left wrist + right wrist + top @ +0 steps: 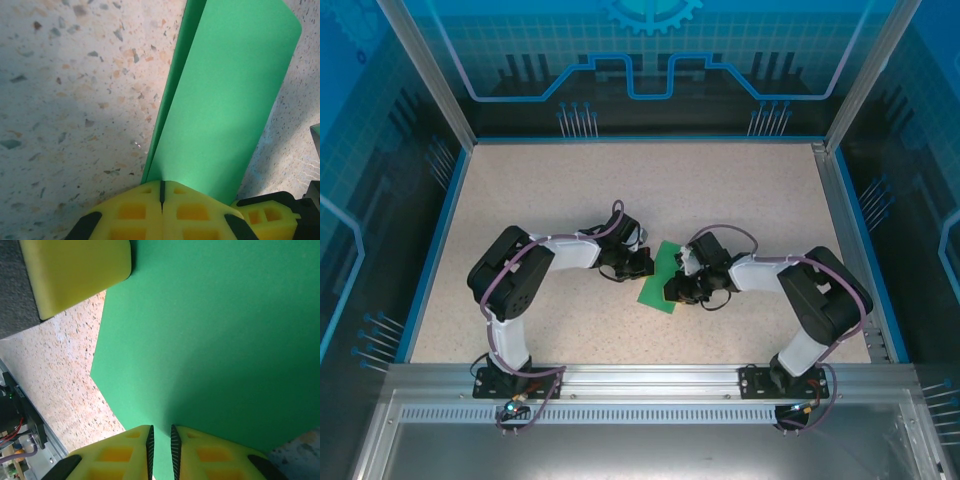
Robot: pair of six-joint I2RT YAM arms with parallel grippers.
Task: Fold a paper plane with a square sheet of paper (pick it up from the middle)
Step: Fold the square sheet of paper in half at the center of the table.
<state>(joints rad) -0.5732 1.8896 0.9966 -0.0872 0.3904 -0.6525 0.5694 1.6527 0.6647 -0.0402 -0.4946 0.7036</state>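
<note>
Folding, first crease by my judgement: square sheet of paper mid tabletop between your arms, one flap curled over; left fingers pressed together, pinching its edge; right fingers a slit apart, grip untellable; next, align edges, flatten.

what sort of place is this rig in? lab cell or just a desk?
Looks like an enclosed robot test cell, probably a lab: aluminium frame posts, blue printed wall panels around a speckled tabletop, and two arms bolted to a rail at its near edge.
</note>
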